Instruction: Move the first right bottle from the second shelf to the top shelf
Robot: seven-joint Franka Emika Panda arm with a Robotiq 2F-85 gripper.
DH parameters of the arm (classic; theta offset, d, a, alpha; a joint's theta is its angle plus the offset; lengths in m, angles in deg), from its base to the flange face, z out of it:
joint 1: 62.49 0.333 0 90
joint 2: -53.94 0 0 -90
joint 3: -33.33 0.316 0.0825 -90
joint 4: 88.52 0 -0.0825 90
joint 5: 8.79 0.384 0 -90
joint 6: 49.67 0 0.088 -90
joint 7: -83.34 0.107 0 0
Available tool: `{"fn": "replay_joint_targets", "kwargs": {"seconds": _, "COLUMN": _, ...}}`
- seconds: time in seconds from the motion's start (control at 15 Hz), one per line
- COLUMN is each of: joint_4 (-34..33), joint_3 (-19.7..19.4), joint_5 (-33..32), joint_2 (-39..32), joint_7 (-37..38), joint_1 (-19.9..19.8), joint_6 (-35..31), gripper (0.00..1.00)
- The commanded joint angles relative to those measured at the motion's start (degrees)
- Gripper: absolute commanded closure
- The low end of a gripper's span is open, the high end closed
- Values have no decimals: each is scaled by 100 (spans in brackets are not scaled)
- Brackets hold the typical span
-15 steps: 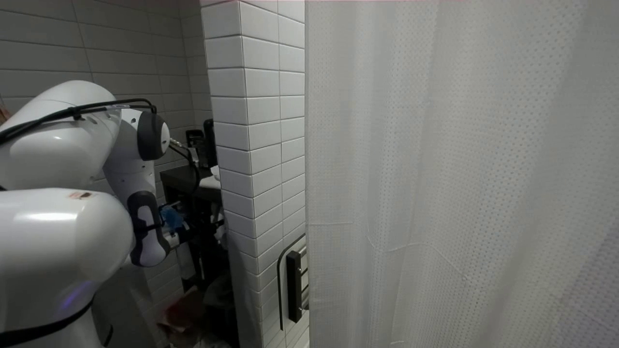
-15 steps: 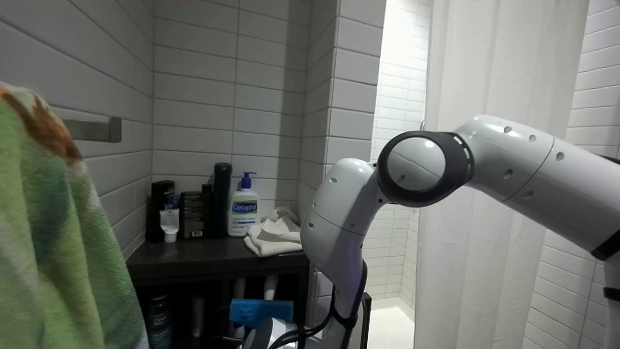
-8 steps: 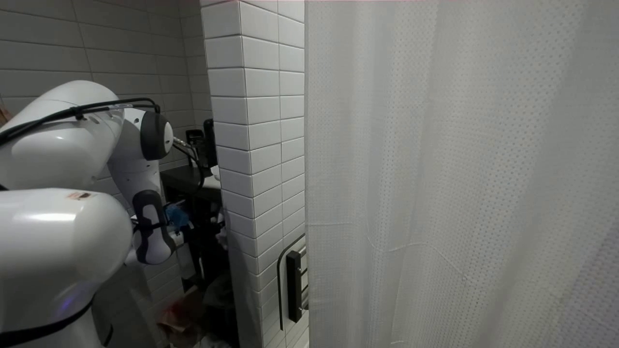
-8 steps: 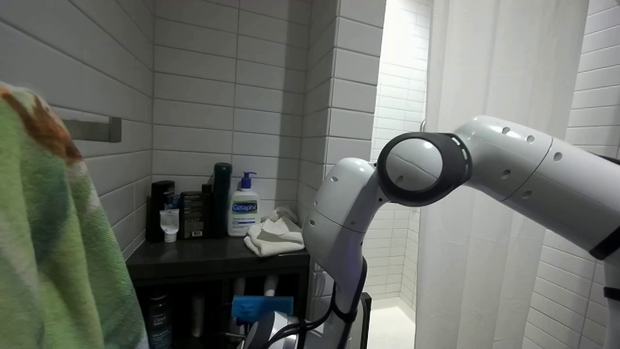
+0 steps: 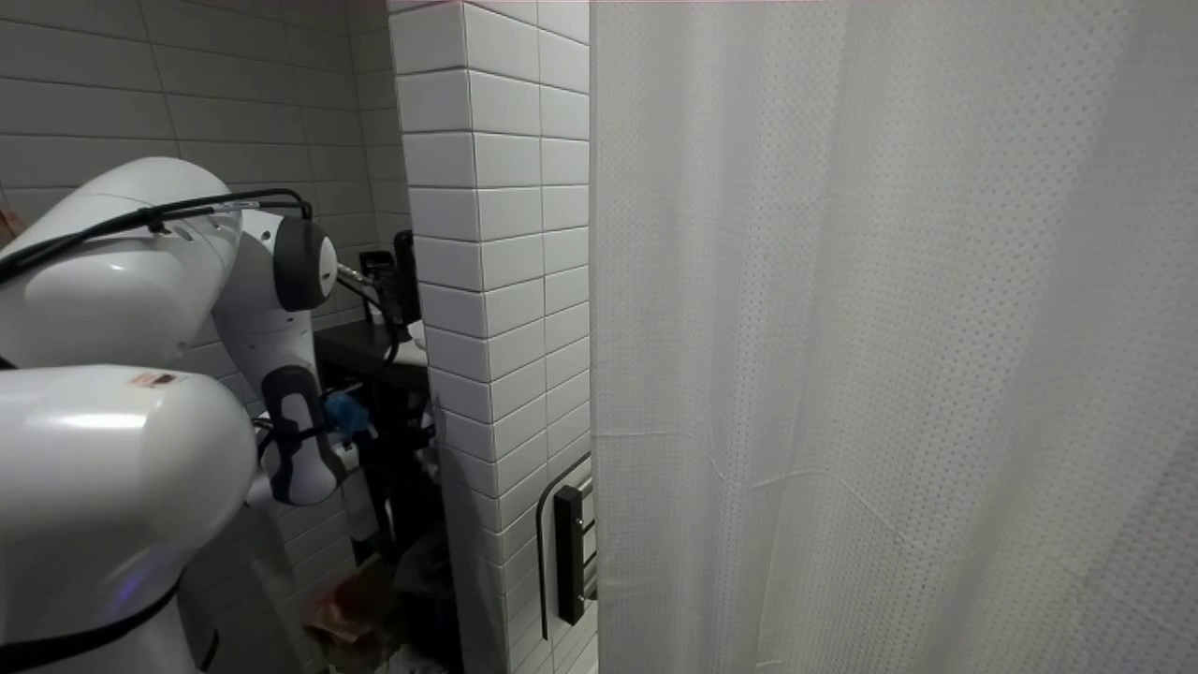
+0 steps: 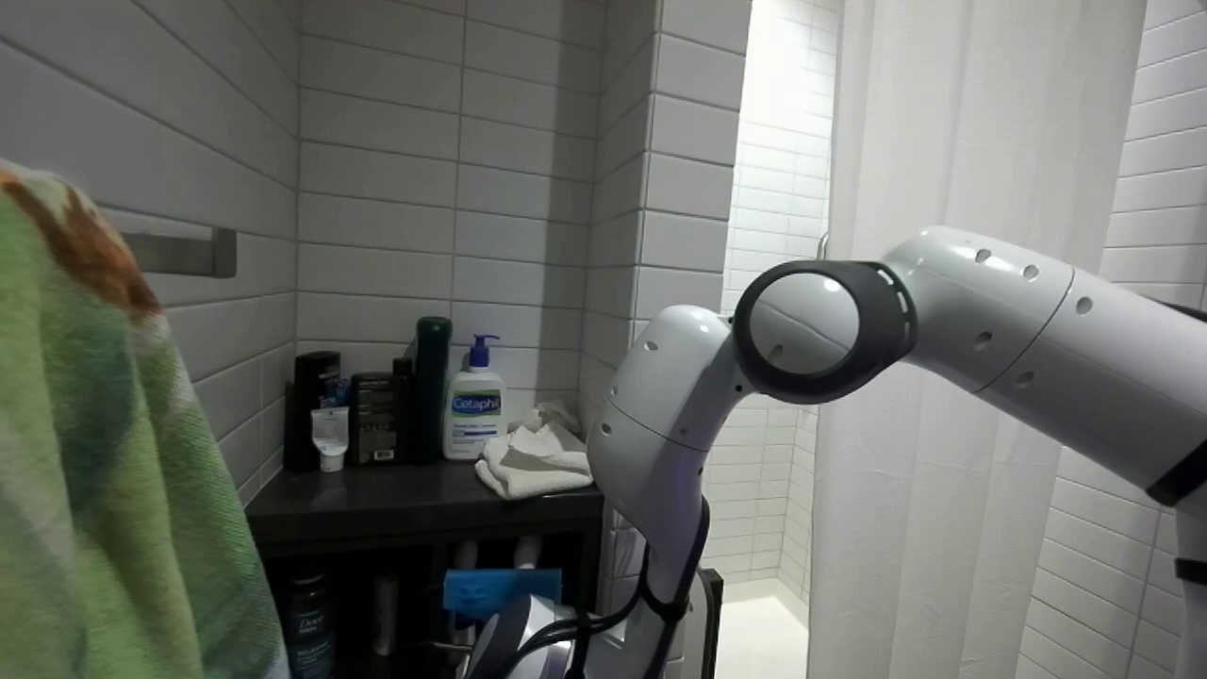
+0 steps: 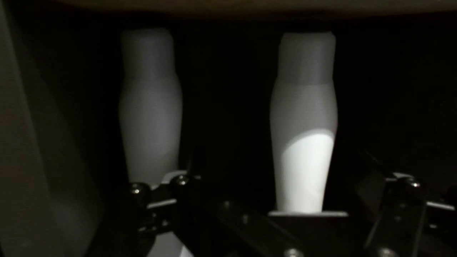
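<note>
In the wrist view two pale bottles stand upright in the dark second shelf compartment. The right bottle is brightly lit on its lower half and lies in line with the gap of my gripper. My gripper is open, with dark space between the bottle and the fingers on both sides; whether the bottle is fully between the fingertips I cannot tell. The left bottle is outside the left finger. In an exterior view the right bottle's neck shows above the blue piece on my wrist. The top shelf is dark and flat.
On the top shelf stand a Cetaphil pump bottle, a tall dark green bottle, several dark containers, a small white tube and a folded white cloth. The compartment's left wall is close. A tiled pillar flanks the rack.
My wrist has moved a little further in toward the rack in the exterior views. The items on the top shelf have not moved.
</note>
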Motion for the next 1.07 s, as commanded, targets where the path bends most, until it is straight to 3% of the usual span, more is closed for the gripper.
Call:
{"fn": "replay_joint_targets", "kwargs": {"seconds": 0.0, "joint_4": -227, "joint_3": -42, "joint_5": -23, "joint_2": -115, "joint_7": -217, "joint_1": -26, "joint_6": -161, "gripper": 0}}
{"fn": "replay_joint_targets", "kwargs": {"seconds": 0.4, "joint_4": -375, "joint_3": -70, "joint_5": 42, "joint_2": -216, "joint_7": -451, "joint_1": -29, "joint_6": -206, "gripper": 2}}
{"fn": "replay_joint_targets", "kwargs": {"seconds": 0.47, "joint_4": -398, "joint_3": -69, "joint_5": 73, "joint_2": -233, "joint_7": -508, "joint_1": -31, "joint_6": -193, "gripper": 26}}
{"fn": "replay_joint_targets", "kwargs": {"seconds": 0.67, "joint_4": -462, "joint_3": -75, "joint_5": 128, "joint_2": -278, "joint_7": -643, "joint_1": -22, "joint_6": -153, "gripper": 36}}
{"fn": "replay_joint_targets", "kwargs": {"seconds": 1.0, "joint_4": -520, "joint_3": -72, "joint_5": 211, "joint_2": -271, "joint_7": -739, "joint_1": 8, "joint_6": -122, "gripper": 76}}
